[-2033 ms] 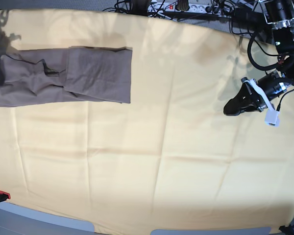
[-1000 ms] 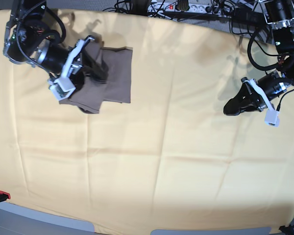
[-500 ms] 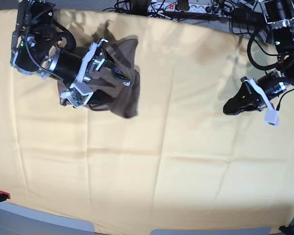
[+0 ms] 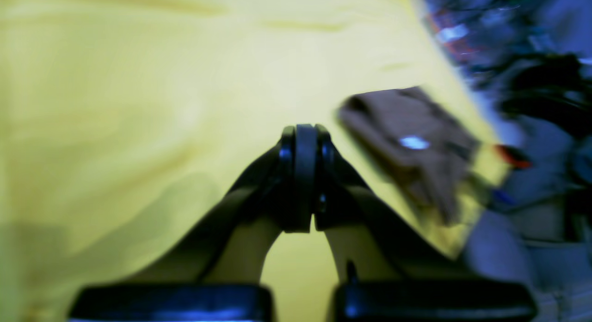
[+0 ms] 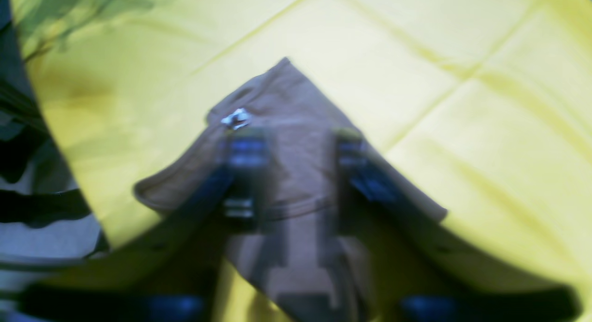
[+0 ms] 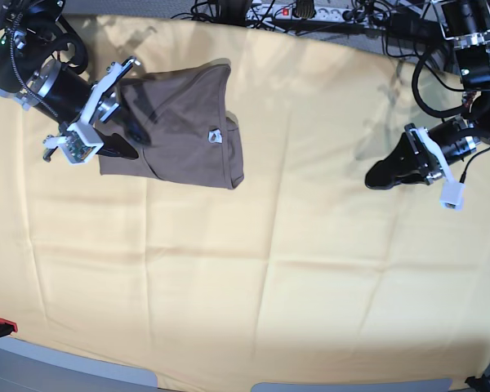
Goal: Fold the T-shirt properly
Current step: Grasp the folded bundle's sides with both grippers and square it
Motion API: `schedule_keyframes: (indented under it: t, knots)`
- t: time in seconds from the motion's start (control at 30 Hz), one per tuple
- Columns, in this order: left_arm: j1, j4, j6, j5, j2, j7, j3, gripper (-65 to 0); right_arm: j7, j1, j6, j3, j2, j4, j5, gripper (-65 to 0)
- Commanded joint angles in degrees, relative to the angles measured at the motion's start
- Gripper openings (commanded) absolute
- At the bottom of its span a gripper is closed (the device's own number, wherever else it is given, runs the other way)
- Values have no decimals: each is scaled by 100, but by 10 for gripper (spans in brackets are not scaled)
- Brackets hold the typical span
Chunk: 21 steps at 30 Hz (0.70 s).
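The taupe T-shirt lies folded into a compact packet at the back left of the yellow cloth, with its small light tag facing up. My right gripper is at the shirt's left edge. In the blurred right wrist view its fingers stand apart over the shirt and hold nothing. My left gripper is far to the right, high over the cloth, with its fingers pressed together and empty. The shirt shows blurred in the distance of the left wrist view.
A large pale yellow cloth covers the table. Cables and a power strip run along the back edge. A small red item sits at the front left corner. The grey table edge shows at the front.
My right gripper carried the shirt's left part over onto the right part, let it go and drew back to the left. The shirt now lies flat as a shorter packet. The left arm barely moved.
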Motion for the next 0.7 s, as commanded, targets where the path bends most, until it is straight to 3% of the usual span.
schedule_keyframes:
  t: [0.0, 0.1, 0.33, 0.67]
  knots:
    - [-81, 184, -47, -237, -96, 33, 72, -650, 334, 17, 10, 13, 70, 77, 0, -650]
    - [-81, 511, -47, -237, -94, 133, 501, -650, 804, 85, 10, -70, 173, -90, -422, -650]
    - [-79, 1700, -47, 48, -92, 111, 1971, -650, 822, 603, 10, -365, 551, -955, -599, -650]
    - [-96, 2321, -47, 2004, 70, -848, 4168, -650, 815, 1357, 10, -562, 1012, -2341, -592, -650]
